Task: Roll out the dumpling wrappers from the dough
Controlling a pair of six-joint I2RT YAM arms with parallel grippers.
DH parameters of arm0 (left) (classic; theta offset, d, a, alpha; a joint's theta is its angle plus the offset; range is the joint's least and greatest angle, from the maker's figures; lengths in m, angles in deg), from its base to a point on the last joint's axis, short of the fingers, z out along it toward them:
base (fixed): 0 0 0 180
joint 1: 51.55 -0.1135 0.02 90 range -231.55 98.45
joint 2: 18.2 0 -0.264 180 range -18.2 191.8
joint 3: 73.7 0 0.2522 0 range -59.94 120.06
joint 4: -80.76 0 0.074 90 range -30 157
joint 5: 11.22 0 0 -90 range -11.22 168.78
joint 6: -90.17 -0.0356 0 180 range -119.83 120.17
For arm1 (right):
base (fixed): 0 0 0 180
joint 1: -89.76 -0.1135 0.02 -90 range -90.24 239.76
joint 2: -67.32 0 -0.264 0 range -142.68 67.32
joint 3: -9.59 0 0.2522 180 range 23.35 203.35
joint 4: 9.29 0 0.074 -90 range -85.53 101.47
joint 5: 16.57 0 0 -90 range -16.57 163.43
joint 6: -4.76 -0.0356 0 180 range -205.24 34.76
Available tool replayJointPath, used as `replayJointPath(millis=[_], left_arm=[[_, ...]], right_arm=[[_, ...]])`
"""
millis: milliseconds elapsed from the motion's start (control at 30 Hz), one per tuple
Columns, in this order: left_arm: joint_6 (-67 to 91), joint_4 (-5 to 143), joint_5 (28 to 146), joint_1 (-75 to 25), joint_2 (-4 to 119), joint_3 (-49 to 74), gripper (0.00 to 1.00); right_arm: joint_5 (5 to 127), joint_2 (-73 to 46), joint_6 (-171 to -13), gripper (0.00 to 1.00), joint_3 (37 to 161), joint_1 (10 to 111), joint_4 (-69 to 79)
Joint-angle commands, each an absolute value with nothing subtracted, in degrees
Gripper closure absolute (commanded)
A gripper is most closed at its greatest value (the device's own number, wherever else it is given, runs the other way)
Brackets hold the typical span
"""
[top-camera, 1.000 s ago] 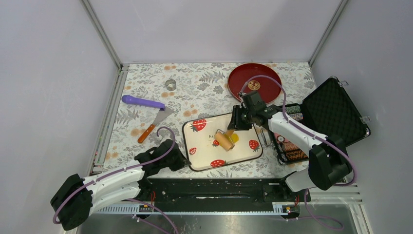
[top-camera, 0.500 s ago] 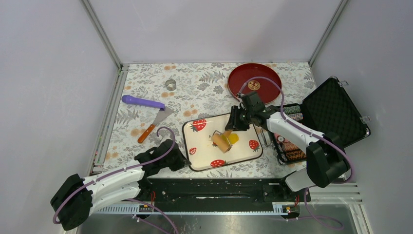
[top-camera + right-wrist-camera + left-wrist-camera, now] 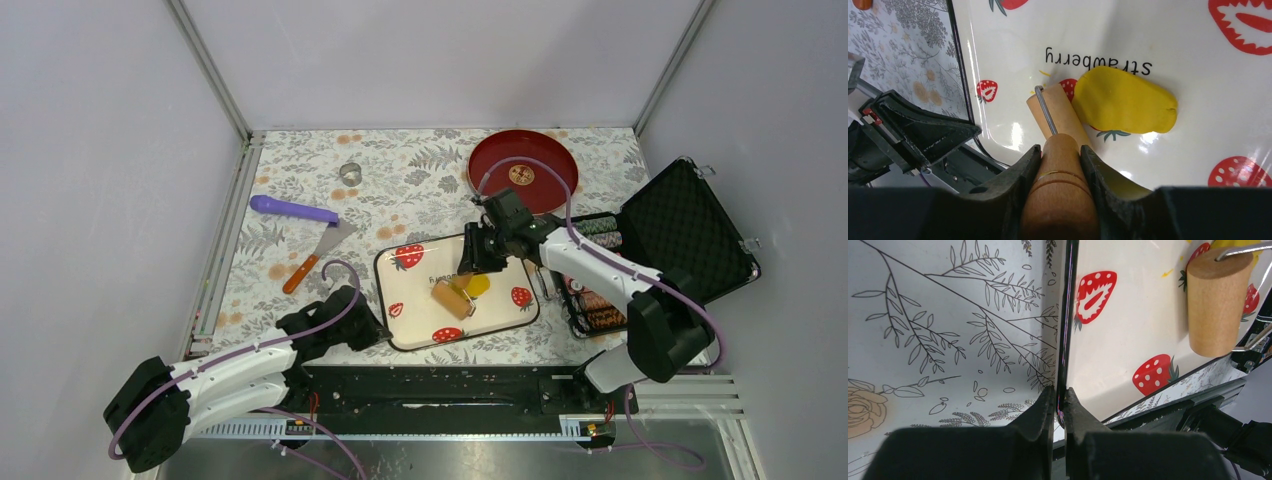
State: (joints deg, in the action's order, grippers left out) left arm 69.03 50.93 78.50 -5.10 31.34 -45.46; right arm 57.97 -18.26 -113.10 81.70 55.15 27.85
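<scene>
My right pincer (image 3: 1060, 152) grips the roller (image 3: 1057, 112) by its wooden handle, and the drum touches the flattened yellow dough (image 3: 1123, 102) lying on the strawberry tray (image 3: 420, 300). My left pincer (image 3: 1059, 399) is pinched tight on the tray's left rim.

You have a floral-print table (image 3: 420, 175). Near edge, centre: strawberry-print tray (image 3: 420, 290), flat and slightly skewed. Far right: red plate (image 3: 520, 145), apart from the tray. Right edge: open black case (image 3: 690, 235), lid thrown back, just beside the tray's right end. Left half: purple rod (image 3: 292, 210); a wood-handled scraper (image 3: 318, 254) lies just nearer the arm bases. Far centre-left: a small metal ring (image 3: 350, 173), alone.
</scene>
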Motion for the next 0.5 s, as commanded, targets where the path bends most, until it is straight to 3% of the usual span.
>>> replayJointPath(millis=[0,233,467], left_arm=[[69.39,48.01,76.49,-5.28,31.45,-46.49,1.00],[69.32,47.93,76.58,-5.24,31.30,-46.58,1.00],[69.37,48.03,76.60,-5.24,31.24,-46.67,1.00]], right_arm=[[57.87,-12.55,-110.51,1.00,87.91,55.05,32.77],[54.91,-9.28,-104.43,1.00,97.54,56.91,37.01],[50.14,-7.49,-92.46,1.00,95.24,62.03,36.91]])
